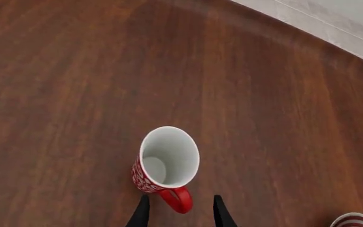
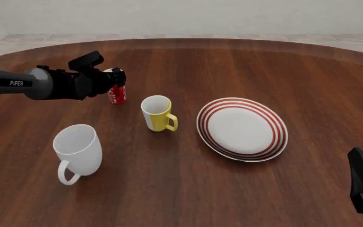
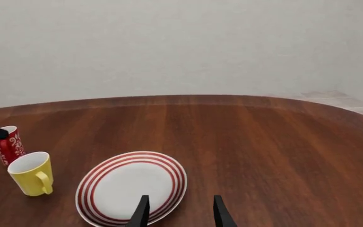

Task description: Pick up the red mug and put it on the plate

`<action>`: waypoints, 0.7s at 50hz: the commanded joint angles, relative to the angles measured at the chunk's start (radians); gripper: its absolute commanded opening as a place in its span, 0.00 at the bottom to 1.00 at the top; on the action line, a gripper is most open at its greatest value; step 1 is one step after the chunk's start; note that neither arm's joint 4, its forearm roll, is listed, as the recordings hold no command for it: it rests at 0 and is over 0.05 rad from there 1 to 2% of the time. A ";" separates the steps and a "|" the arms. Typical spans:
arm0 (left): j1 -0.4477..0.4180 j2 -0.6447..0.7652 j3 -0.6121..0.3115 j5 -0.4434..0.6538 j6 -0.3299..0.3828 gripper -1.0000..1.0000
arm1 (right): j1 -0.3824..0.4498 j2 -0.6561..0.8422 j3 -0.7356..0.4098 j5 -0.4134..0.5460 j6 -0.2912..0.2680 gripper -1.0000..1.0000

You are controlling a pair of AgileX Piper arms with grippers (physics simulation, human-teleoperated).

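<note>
Red mug (image 2: 117,92) upright on the wooden desk (image 2: 188,189), far left region, well apart from the plate (image 2: 243,128), with the yellow-and-white mug (image 2: 157,113) between the two and the large white mug (image 2: 77,150) nearer the arms' side. Left tool (image 1: 179,213) poised just left of the red mug, by its rim, fingers spread, handle lying between the two fingertips in the left wrist view, no contact evident. Right tool (image 3: 178,210) parked near the desk edge, fingers likewise spread and holding nothing, facing the plate. Mug not yet lifted; approach for the grasp judged to be the step in hand. Handling, as a judgement: rigid glazed ceramic, light for its size, smooth and therefore prone to slip under a weak pinch; tall and narrow, hence easy to tip if nudged sideways before closure. Suggested hold: across the handle or across the rim wall beside it, fingers lowered far enough for firm purchase. Risk on transfer: clipping the yellow-and-white mug on the way to the plate.
</note>
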 commanded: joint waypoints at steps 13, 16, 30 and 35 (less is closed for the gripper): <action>-0.010 0.058 -0.024 -0.002 -0.013 1.00 | 0.000 0.001 0.000 0.003 0.000 1.00; -0.009 0.069 -0.028 -0.002 -0.018 1.00 | -0.002 0.001 0.000 0.003 0.002 1.00; -0.014 0.069 -0.021 -0.004 -0.022 1.00 | -0.003 0.008 -0.001 -0.003 0.003 1.00; -0.012 0.080 -0.028 -0.001 -0.023 1.00 | -0.005 0.004 0.000 0.000 0.004 1.00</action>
